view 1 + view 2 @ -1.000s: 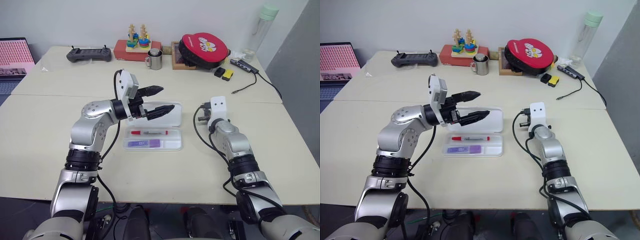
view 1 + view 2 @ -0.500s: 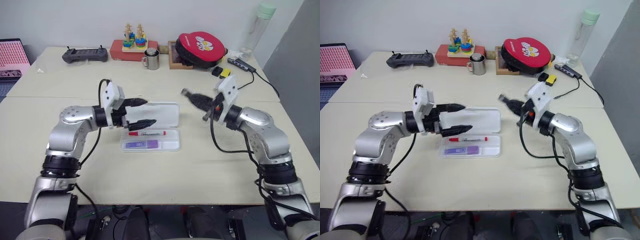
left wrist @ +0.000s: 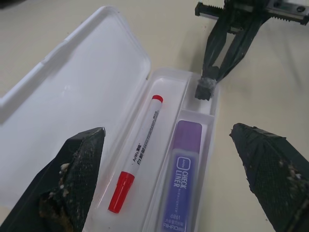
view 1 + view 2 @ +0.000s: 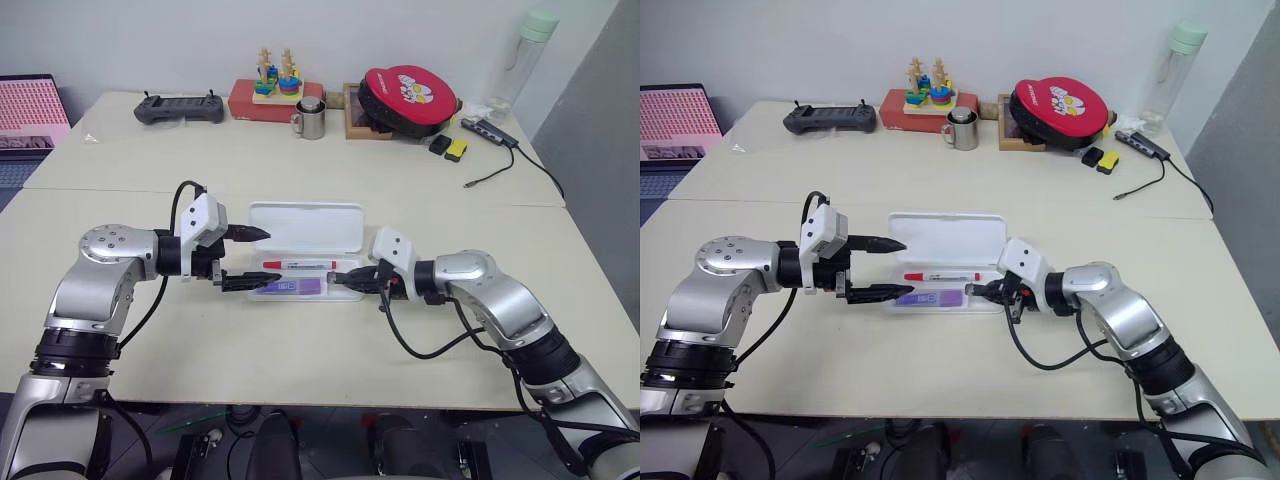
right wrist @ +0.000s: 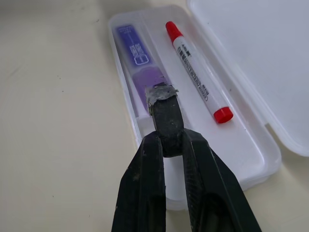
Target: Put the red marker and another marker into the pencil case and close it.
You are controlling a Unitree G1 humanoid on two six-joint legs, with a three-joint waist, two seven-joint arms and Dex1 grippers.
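Since the red marker (image 3: pixel 138 153) and purple marker (image 3: pixel 182 183) lie in the pencil case (image 4: pixel 305 228), closing comes next; left gripper (image 4: pixel 243 258) spread wide beside it; right gripper (image 5: pixel 164 117) pressed together, maybe pinching something small.

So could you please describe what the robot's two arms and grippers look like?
Both arms are silver-grey metal with black ribbed joint rings. Each wrist carries a white boxy camera housing, and a loose black cable loops from it back along the forearm. The left gripper and right gripper each have two black tapered fingers; the right gripper's fingertips hold a small black block with a grey end.
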